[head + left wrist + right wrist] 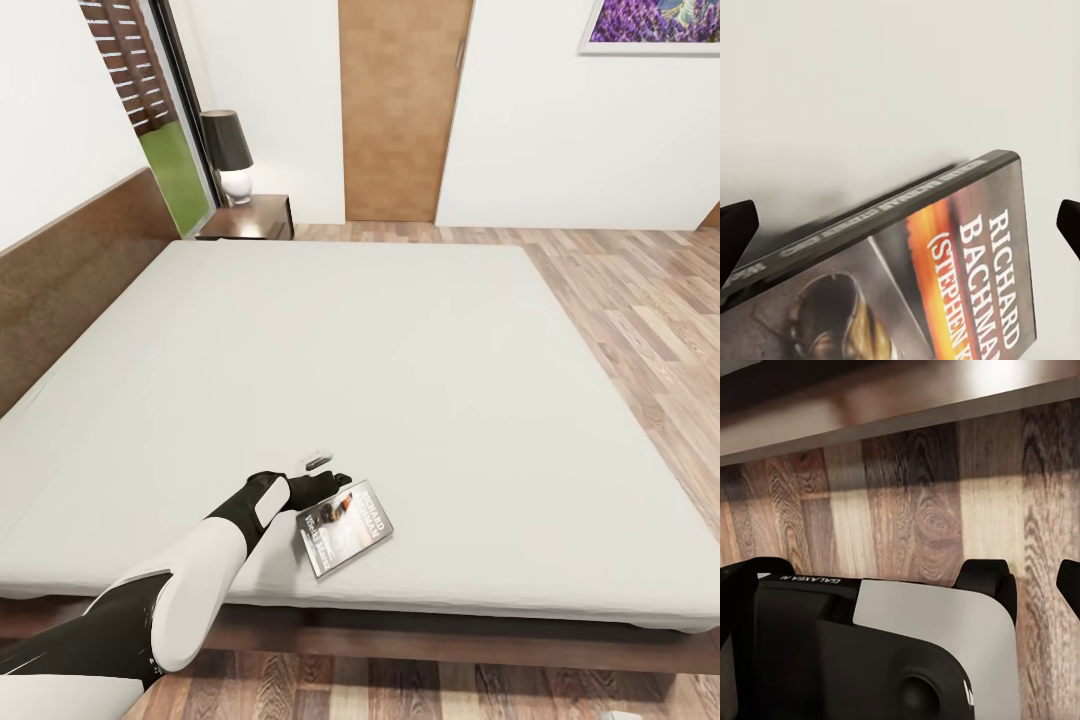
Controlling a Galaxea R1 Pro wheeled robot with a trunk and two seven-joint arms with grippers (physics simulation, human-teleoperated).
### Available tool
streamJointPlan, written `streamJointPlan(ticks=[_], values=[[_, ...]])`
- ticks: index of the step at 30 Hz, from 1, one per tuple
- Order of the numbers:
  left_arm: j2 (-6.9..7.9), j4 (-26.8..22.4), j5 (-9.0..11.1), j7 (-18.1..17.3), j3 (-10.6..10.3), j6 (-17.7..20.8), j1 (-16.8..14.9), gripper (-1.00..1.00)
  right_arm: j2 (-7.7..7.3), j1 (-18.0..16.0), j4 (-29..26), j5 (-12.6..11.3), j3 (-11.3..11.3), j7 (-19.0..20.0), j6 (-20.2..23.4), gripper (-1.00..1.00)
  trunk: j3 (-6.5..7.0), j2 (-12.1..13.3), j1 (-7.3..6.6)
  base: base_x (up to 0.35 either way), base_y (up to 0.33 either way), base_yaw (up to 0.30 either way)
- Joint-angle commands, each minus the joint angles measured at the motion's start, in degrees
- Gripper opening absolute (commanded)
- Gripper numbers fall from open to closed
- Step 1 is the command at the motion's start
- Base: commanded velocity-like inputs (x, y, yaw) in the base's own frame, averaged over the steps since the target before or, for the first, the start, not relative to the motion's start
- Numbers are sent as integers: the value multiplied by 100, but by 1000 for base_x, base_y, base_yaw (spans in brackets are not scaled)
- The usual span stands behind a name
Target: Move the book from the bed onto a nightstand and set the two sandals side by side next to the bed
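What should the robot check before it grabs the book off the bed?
1. Book within reach: ok, it lies flat near the bed's front edge.
2. Left gripper at the book: ok, right beside it.
3. Fingers open wide enough: ok, spread at both sides of the book in the left wrist view.
4. Book already gripped: not ok, nothing pinches it yet.
5. Nightstand has room: cannot tell; a lamp stands on it, and the free space looks small.
6. Sandals located: cannot tell.
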Motion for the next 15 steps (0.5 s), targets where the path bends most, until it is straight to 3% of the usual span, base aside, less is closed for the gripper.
streamJointPlan(ticks=[1,15], values=[[-1,-9,59,10,7,44,0,100,-2,-11,28,-49,18,24,-24,100,-4,-2,0,0,0,0],[0,-14,59,10,7,44,0,100,-2,-12,30,-49,18,24,-24,100,-4,-2,0,0,0,0]])
